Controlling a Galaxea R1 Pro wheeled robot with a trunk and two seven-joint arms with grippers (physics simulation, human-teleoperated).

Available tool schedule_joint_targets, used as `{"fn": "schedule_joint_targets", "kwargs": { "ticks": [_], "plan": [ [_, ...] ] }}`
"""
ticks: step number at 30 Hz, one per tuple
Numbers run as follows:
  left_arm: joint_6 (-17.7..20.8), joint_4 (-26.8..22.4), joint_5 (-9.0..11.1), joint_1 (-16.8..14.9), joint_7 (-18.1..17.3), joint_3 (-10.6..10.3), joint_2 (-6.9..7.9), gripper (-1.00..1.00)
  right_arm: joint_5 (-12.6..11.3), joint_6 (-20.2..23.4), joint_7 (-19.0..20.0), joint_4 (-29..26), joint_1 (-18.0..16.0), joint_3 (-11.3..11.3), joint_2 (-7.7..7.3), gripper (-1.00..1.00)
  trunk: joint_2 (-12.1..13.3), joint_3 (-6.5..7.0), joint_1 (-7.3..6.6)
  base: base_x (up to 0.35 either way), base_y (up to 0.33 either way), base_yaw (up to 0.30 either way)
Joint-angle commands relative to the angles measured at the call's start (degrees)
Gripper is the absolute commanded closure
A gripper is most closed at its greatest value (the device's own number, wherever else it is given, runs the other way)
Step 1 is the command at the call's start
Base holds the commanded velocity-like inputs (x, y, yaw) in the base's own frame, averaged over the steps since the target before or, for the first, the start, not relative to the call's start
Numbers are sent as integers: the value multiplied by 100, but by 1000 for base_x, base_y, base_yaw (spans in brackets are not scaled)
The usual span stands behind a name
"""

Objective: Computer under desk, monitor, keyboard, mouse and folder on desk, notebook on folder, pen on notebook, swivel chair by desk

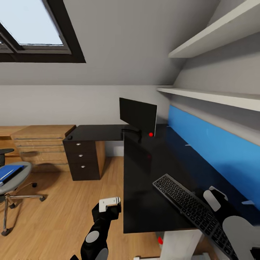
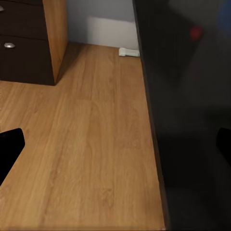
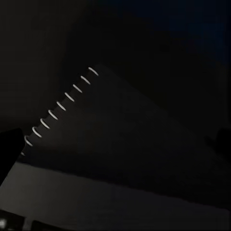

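Since the head view shows the most, keyboard [image 1: 191, 207] there: lies slanted on the glossy black tabletop [image 1: 151, 187], near end running out past the front edge, so I'd say it isn't squared up beside the monitor yet.
Monitor [image 1: 138, 117]: upright at the inner corner, screen facing me, angled left, well apart from the keyboard.
Right hand [image 1: 216, 198]: just beside the keyboard's far long side; touching or not, can't tell.
Left hand [image 1: 110, 203]: hangs over the wood floor [image 1: 72, 216] off the tabletop's edge, probably just parked.
Swivel chair [image 1: 14, 177]: cut off by the frame, well away, blue folder [image 1: 9, 172] on the seat.
Maybe-mouse [image 1: 69, 137]: tiny dark blob on the far wing, too small to call.
Left wrist view, left hand: fingertips [image 2: 10, 147] spread wide, nothing between, only floor and tabletop edge below.
Right wrist view, notebook [image 3: 120, 144]: super dim, spiral rings catch light, flat on the tabletop under the hand.
Right hand again: tips sit faintly at opposite edges, so spread and empty.
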Motion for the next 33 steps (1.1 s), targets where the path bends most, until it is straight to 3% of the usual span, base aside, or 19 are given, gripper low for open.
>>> {"fn": "schedule_joint_targets", "kwargs": {
  "ticks": [1,15,19,23,27,33],
  "plan": [
    [20,-8,28,-7,45,-15,5,-100,-47,22,-35,-13,-2,-5,0,-100,-4,-7,-1,-64,54,0],
    [14,82,18,-7,39,-22,-5,-100,-42,14,-22,-195,0,3,0,-100,36,11,-23,-10,8,0],
    [12,87,21,-6,37,-27,-5,-100,-34,13,-29,-765,15,7,-5,-100,196,83,-111,0,0,0],
    [11,88,23,-7,40,-24,-3,-100,-30,35,-49,-1679,140,5,-8,-100,357,155,-199,0,0,0],
    [13,88,23,-7,43,-24,-3,-100,-33,52,-58,-2095,340,4,-4,-100,517,227,-287,0,0,0],
    [19,85,24,-7,45,-20,-3,-100,-57,95,-66,-3407,1021,-2,16,-100,758,334,-418,0,0,0]
  ]
}}
